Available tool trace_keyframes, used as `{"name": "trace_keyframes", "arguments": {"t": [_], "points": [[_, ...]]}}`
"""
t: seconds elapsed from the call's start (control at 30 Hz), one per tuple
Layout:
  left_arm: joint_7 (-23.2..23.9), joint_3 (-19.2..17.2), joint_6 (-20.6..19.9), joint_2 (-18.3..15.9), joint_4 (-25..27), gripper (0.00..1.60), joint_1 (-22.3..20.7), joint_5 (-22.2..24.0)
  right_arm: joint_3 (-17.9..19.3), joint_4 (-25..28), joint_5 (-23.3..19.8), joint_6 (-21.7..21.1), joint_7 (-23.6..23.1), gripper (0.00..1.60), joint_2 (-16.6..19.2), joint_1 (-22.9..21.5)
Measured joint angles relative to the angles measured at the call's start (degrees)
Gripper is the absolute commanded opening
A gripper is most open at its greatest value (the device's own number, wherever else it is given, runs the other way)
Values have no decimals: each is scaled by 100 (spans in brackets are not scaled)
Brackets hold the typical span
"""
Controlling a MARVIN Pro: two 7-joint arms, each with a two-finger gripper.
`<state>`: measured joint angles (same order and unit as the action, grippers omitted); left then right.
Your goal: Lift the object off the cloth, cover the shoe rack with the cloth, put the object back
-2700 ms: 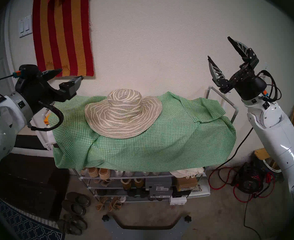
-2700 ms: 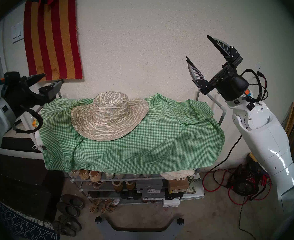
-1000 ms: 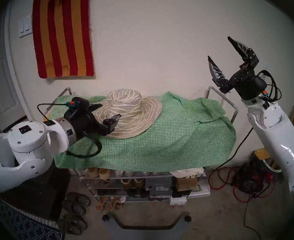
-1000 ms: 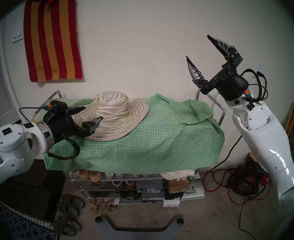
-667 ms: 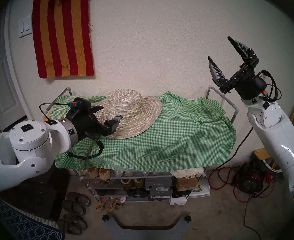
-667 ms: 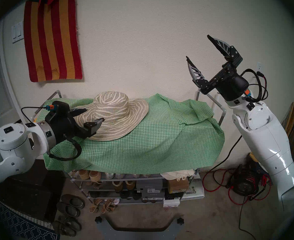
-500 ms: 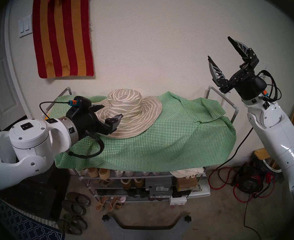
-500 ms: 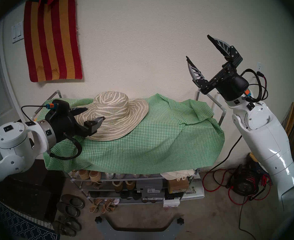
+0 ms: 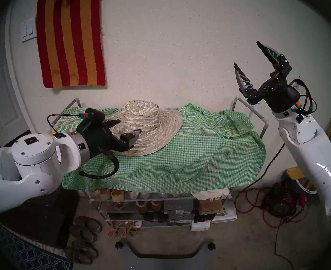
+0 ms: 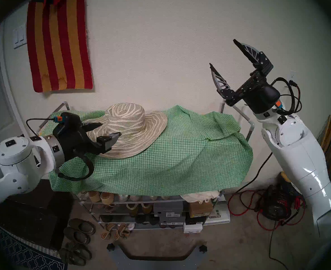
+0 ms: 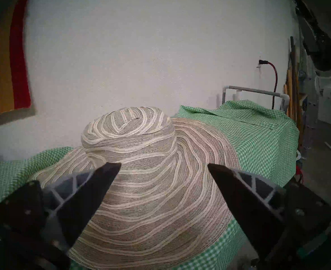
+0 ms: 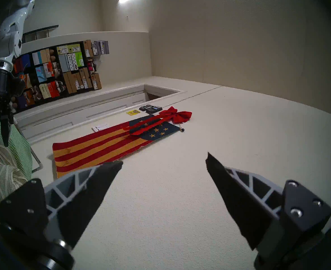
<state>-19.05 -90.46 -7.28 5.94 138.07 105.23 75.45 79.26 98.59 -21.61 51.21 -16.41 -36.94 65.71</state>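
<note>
**Sun hat waiting on gingham**

Sun hat [image 9: 145, 127] resting on the green-check cloth [image 9: 190, 158] over the shoe rack [image 9: 266, 125]. Left gripper [image 9: 128, 127] fingers spread wide, empty, level above the near brim; right gripper [image 9: 247, 55] likewise agape, raised well apart. Likely light, floppy, crushable: best pinched at the crown's base. "VIONIC" legible on a grey shoe box [image 10: 168, 210] below.
</note>
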Motion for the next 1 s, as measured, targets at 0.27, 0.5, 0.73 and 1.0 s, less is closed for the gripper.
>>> {"name": "trace_keyframes", "arguments": {"t": [0.27, 0.5, 0.73, 1.0], "points": [[362, 207, -49, -9, -161, 160, -301, 211, -6, 0, 0, 1, 6, 160, 6, -2], [526, 412, -176, 77, -237, 160, -565, 301, -11, 0, 0, 3, 13, 160, 11, -3], [623, 684, -339, 274, -300, 160, -887, 314, -17, 1, 0, 4, 20, 160, 17, -5], [666, 1069, -575, 605, -384, 160, -1308, 169, -23, 1, 1, 5, 26, 160, 22, -6]]}}
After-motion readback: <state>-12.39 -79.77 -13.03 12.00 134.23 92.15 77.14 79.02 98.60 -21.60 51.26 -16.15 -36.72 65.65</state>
